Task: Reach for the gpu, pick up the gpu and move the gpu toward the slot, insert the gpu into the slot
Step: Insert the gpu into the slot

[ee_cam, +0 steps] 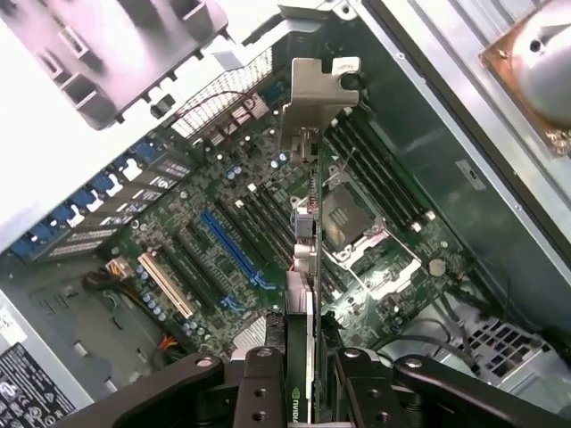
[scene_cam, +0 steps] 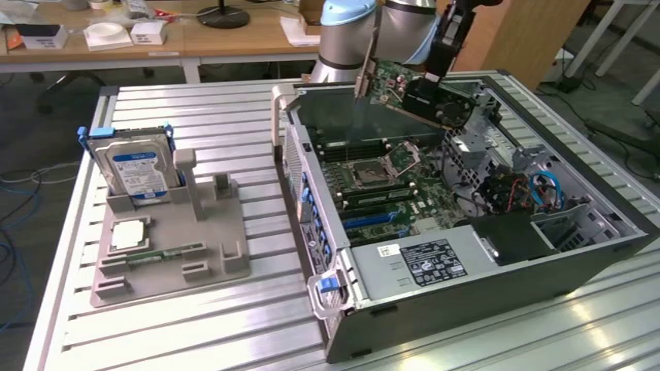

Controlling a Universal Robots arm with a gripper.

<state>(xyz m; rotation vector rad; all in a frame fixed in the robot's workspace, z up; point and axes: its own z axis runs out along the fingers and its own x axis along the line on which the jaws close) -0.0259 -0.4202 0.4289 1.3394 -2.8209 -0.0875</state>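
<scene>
Jaws grip the gpu (scene_cam: 413,91), card edge-on between them, lifted clear above the open case (scene_cam: 464,309). Blue slot (ee_cam: 234,245) sits on the motherboard (ee_cam: 268,178), below the jaws and off to one side, not touching the card.

A ribbed grey metal worktop (scene_cam: 206,325) spreads out below the fingers (ee_cam: 264,383). Beyond them stand pale wooden desks (scene_cam: 237,42) and a brown wooden panel (scene_cam: 536,46). Grey floor (scene_cam: 619,108) lies off to the side under even light.
</scene>
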